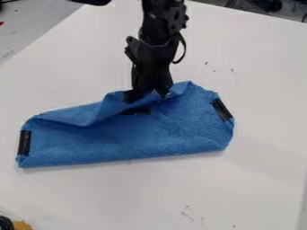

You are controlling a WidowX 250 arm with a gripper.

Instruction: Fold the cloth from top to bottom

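Observation:
The black gripper [147, 95] comes down from the top edge and stands at the upper middle of the blue cloth [180, 121]. Its two fingers are closed together, with their tips pinching the cloth's raised, rumpled top edge. The cloth lies as a wide, slightly slanted strip, with a loose flap along its upper left. Black patches mark its left end, its right end and the area just below the gripper.
The cloth rests on a white table [252, 179], whose edges slant away at the upper left and upper right. A dark object and a yellow-orange one [21, 225] sit in the lower left corner.

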